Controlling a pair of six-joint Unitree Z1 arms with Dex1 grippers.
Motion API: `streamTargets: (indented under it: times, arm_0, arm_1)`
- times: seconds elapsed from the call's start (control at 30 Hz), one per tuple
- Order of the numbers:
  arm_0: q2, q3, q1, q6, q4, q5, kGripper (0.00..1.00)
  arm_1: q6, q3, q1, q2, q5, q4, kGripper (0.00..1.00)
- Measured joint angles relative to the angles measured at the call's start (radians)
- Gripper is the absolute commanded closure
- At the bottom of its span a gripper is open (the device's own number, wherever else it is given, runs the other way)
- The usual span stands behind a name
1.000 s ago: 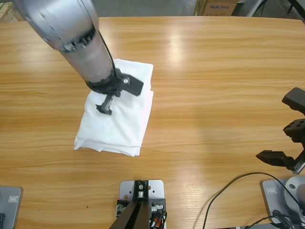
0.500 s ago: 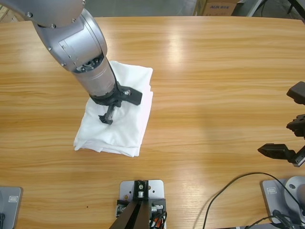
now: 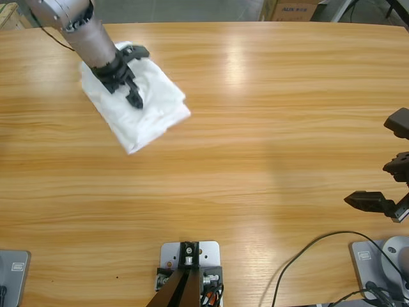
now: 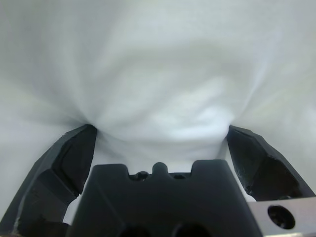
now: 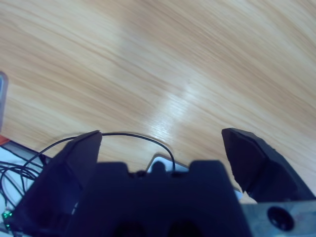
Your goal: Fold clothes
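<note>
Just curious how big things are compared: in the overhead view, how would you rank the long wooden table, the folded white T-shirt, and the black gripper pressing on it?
Largest to smallest, as they look from above:
1. The long wooden table, filling most of the view.
2. The folded white cotton T-shirt.
3. The left arm's black two-jawed gripper, open and pressed onto the shirt; it sits nearer the camera, yet looks smaller.

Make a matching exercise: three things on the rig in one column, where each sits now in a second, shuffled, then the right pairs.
Things
1. folded white T-shirt
2. left hand
3. right hand

Places
A. at the table's right edge, over bare wood
B. pressed down onto the cloth
C. lying near the table's far left corner

Pairs: 1-C, 2-B, 3-A
</note>
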Motion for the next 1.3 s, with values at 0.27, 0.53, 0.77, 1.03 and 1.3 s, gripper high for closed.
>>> streamTargets:
  times: [0.27, 0.53, 0.77, 1.03, 1.3]
  arm_0:
    - [0.068, -0.149, 0.226, -0.323, 0.000, -0.079, 0.009]
    - [0.214, -0.474, 0.405, -0.349, 0.136, -0.101, 0.013]
    - [0.317, -0.696, 0.440, -0.406, 0.227, -0.102, 0.009]
    - [0.236, -0.717, 0.436, -0.411, 0.432, -0.206, 0.018]
    - [-0.330, -0.237, 0.431, -0.324, 0.425, -0.274, 0.017]
  arm_1:
    - [0.000, 0.000, 0.000, 0.000, 0.000, -0.008, 0.000]
    - [0.000, 0.000, 0.000, 0.000, 0.000, -0.009, 0.000]
    - [0.000, 0.000, 0.000, 0.000, 0.000, -0.009, 0.000]
    - [0.000, -0.001, 0.000, -0.033, -0.005, -0.008, 0.000]
    - [0.008, -0.014, 0.000, -0.092, -0.018, 0.063, 0.000]
